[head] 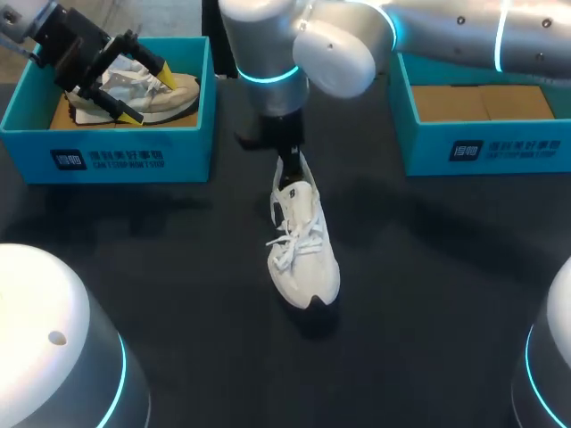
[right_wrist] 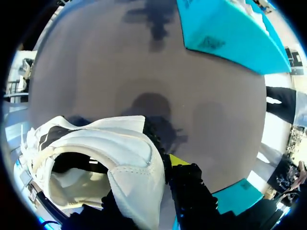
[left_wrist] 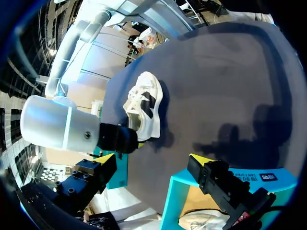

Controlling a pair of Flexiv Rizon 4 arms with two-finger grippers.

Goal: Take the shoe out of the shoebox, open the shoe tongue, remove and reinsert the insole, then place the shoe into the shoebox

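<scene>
Our right gripper (head: pixel 287 168), on the arm that reaches in past the middle, is closed on the heel (right_wrist: pixel 132 165) of the white shoe (head: pixel 303 254). In its wrist view one yellow fingertip (right_wrist: pixel 177 160) lies against the outside of the heel wall. The other finger looks to be inside the opening, though we cannot see it plainly. We judge the grip is taken there because the heel gives a firm edge and leaves the laces and tongue free.

The shoe is out on the dark worktop (head: pixel 428 294), near its middle, with the toe resting nearer us and the heel raised under the gripper. The opening faces the wrist camera. We cannot tell whether the insole is seated inside.

Our left gripper (head: pixel 147 93) holds nothing. Its fingers are spread wide over the left box (head: pixel 134 159), above a second shoe (head: pixel 178 96) lying inside. We cannot say whether the tips touch that shoe. It is well apart from the white shoe, so working the tongue would call for it to come across.

The right box (head: pixel 482 147) sits at the far right, well apart from the white shoe, with its cardboard floor showing. We take it the shoe is out of its box, and the tongue and insole steps are the work in hand.
</scene>
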